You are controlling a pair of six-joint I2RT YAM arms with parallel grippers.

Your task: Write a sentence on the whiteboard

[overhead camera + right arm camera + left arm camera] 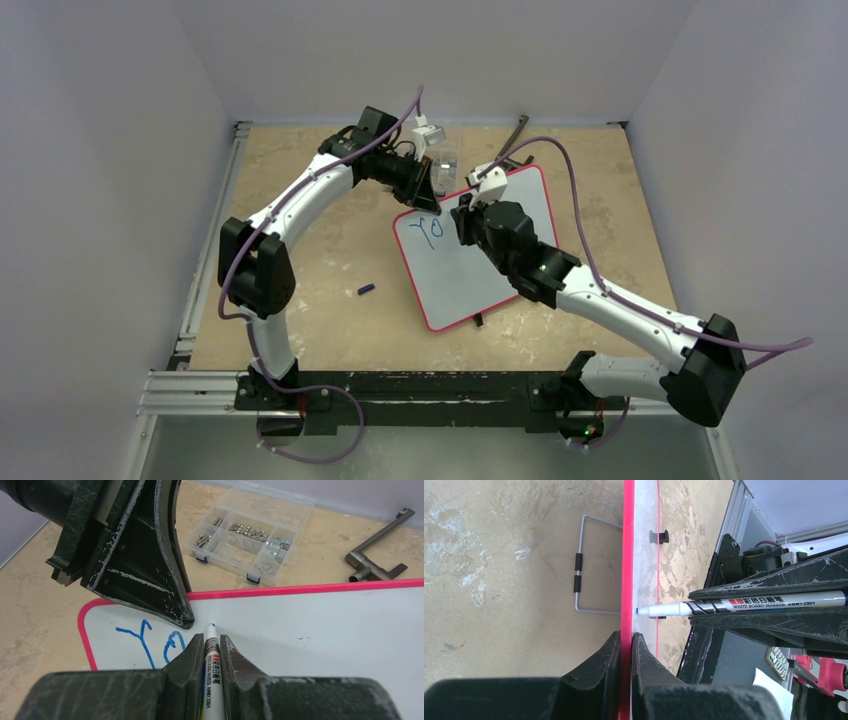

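Setting: a tan table [330, 330] seen from above, with a whiteboard near its middle.
Whiteboard [455, 280]: a glossy white board with a thin red frame. It sits turned at an angle in the centre of the overhead view. In the right wrist view it fills the lower right of the frame.
Writing [429, 231]: blue marker strokes near the board's upper left corner in the overhead view. They form a "Y" with a round letter beside it. The round letter is partly hidden in the right wrist view.
Left claw [625, 636]: pressed together on the board's red edge, one finger on each face. It sits at the bottom centre of the left wrist view.
Right claw [210, 638]: pinching a marker lengthwise between its two fingers, at the bottom centre of the right wrist view. It is over the board, just right of the writing.
Marker [744, 605]: a white barrel with a printed label, pointing left across the left wrist view. Its tip meets the white surface near the left claw.
Parts box [252, 542]: a clear box with compartments holding small metal pieces. It is on the table beyond the board, at the top centre of the right wrist view.
Metal tool [372, 555]: a grey tool with a cross handle, on the table at the upper right of the right wrist view.
Small blue piece [366, 290]: on the table left of the board in the overhead view, too small to identify.
Wire loop [580, 575]: a thin grey wire with two black sleeves, left of the board's edge in the left wrist view.
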